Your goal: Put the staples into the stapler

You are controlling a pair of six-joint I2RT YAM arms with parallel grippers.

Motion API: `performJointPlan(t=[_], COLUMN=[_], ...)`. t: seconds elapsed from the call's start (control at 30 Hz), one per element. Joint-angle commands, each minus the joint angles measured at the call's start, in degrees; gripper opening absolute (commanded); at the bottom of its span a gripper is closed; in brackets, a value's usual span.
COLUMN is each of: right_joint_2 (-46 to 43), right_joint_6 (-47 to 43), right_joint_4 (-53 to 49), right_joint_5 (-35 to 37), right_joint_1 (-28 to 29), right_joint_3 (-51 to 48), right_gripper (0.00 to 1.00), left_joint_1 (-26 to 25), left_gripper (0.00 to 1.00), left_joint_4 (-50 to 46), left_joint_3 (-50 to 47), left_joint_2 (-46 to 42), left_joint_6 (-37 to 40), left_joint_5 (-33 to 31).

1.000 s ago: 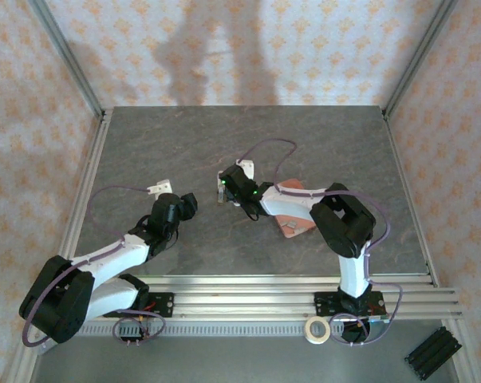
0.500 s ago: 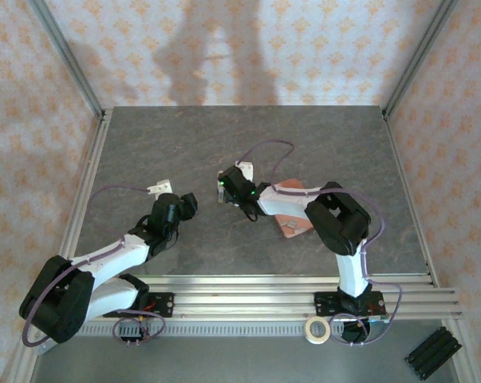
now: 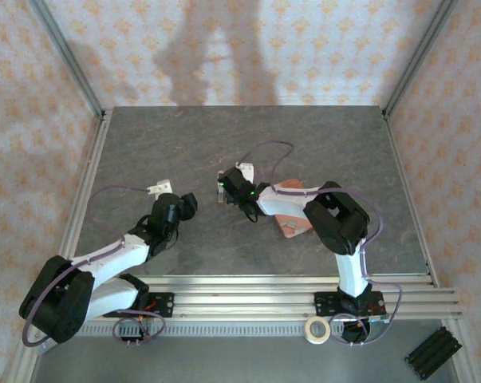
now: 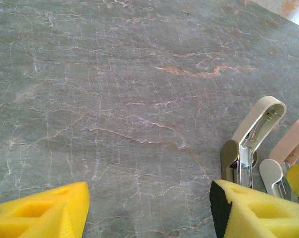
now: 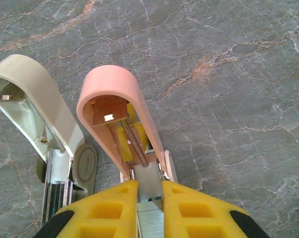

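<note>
The pink stapler (image 5: 117, 106) lies open on the grey table, its lid raised and its metal channel (image 5: 149, 179) bare. My right gripper (image 5: 149, 198) is shut on a grey block of staples (image 5: 150, 223), whose front end sits at the mouth of that channel. In the top view the right gripper (image 3: 226, 189) is at the table's middle. My left gripper (image 4: 149, 213) stands open just left of it with only bare table between its fingers. The pink stapler (image 4: 294, 139) also shows at the right edge of the left wrist view.
A white stapler (image 5: 28, 94), also open, lies close to the left of the pink one and beside my left gripper's right finger (image 4: 258, 213). A salmon tray (image 3: 297, 222) with a staple block (image 3: 289, 230) sits under the right forearm. The table's back half is bare.
The right arm's elbow has drifted slightly left. Both grippers stay about where they were and hold the same state.
</note>
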Motion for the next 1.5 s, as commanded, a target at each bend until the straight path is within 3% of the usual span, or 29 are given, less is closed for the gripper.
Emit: performJointPlan(t=[0.0,1.47], right_joint_2=[-3.1,-0.2], right_joint_6=[-0.6,-0.9], right_joint_4=[0.3,-1.0], right_joint_5=[2.6,2.9], right_joint_1=[0.3,0.4], right_joint_3=[0.0,0.3], right_gripper=[0.17,0.17], left_joint_1=[0.5,0.4], left_gripper=[0.66,0.66], left_joint_4=[0.0,-0.3], left_joint_3=[0.3,0.0], left_joint_2=[-0.3,-0.9], left_joint_6=[1.4,1.4], left_joint_5=[-2.2,-2.5])
